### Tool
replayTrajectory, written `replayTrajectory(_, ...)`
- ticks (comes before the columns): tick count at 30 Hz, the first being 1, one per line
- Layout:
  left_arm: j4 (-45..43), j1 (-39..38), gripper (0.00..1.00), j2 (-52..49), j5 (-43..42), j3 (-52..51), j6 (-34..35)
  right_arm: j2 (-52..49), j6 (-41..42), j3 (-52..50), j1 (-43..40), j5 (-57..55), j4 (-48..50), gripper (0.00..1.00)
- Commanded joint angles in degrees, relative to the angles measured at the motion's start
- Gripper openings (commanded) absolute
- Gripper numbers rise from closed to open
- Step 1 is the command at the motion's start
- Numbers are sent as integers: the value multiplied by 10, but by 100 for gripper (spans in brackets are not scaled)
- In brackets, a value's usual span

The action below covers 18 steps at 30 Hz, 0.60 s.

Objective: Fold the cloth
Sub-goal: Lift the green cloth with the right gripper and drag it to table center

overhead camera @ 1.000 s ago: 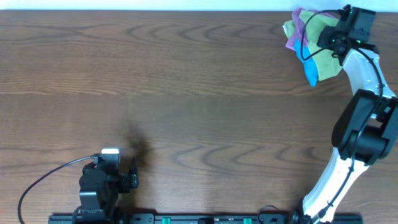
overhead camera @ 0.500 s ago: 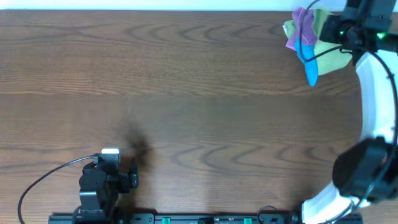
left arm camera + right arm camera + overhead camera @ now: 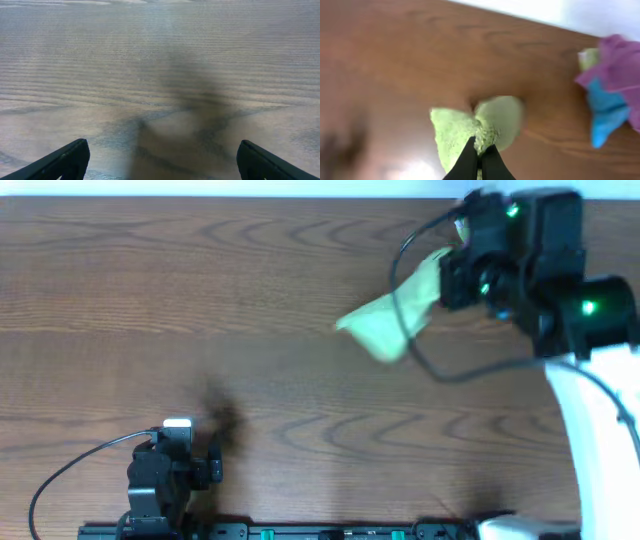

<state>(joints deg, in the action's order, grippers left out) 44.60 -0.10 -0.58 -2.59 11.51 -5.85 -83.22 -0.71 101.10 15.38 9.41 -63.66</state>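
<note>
Item: light green fuzzy cloth (image 3: 385, 328), one piece, bunched and hanging above the table surface at upper centre-right of the overhead frame, motion-blurred. In the right wrist view the same cloth (image 3: 470, 127) sits at lower centre, drooping in two lobes. Holder: right gripper (image 3: 479, 159), whose black fingers (image 3: 467, 162) are pressed narrowly together with a pinch of the green fabric between them. Its arm fills the upper right of the overhead frame. Support: brown wood-grain table (image 3: 150, 300). Adjacent stock: heap of purple and blue cloths (image 3: 612, 95) lying on the table at the right edge of the right wrist view, well apart from the held piece, with a yellow-green scrap at the heap's upper left. Second unit: left gripper (image 3: 162, 162), at lower left of the overhead frame, with fingertips spread wide at the two bottom corners of its own view. Only bare table and a dark shadow (image 3: 195, 100) lie between them.
</note>
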Motion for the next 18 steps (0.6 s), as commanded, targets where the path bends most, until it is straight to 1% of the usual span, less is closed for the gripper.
replayTrajectory(1,19,2,95,4,-4,-12,-2,10,-6,3,69,17,-20,1)
replayTrajectory(6,19,2,95,4,-4,-12,-2,1,3,3,176,23,-5,1)
replayTrajectory(8,19,2,95,4,-4,-12,-2,-6,7,3,210,30,19,1)
replayTrajectory(11,19,2,95,4,-4,-12,-2,-25,12,3,260,31,80,1)
replayTrajectory(14,19,2,95,4,-4,-12,-2,-50,20,3,286,51,132,1)
replayTrajectory(18,19,2,95,4,-4,-12,-2,-87,39,3,298,82,178,1)
